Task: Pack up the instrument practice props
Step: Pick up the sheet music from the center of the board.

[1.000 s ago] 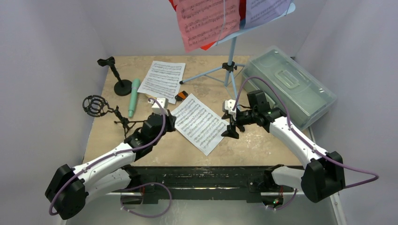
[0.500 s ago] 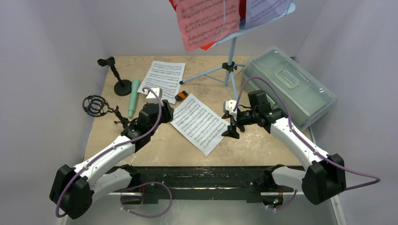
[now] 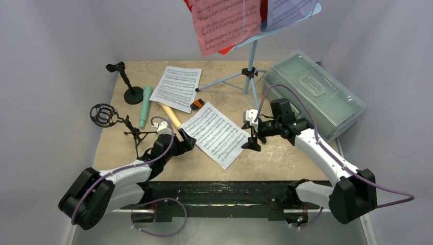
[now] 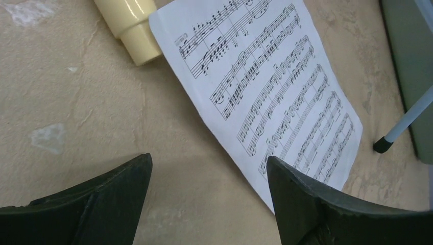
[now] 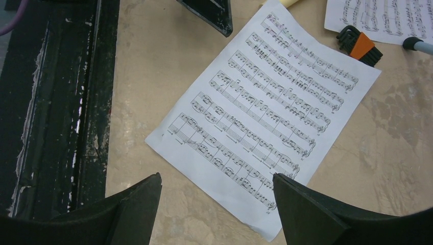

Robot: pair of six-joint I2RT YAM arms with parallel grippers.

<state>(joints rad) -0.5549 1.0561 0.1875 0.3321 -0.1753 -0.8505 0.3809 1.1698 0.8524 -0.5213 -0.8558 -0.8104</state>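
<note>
With both jaws apart and empty, we hover our left gripper (image 4: 208, 159) by the beige microphone (image 4: 130, 20) lying beside the white music sheet (image 4: 265, 92), our right gripper (image 5: 217, 177) near that sheet.

Beige microphone (image 4: 130, 23) cut off at top edge, music rack (image 3: 252, 56) cropped above; red sheet (image 3: 264, 13) mostly hidden
</note>
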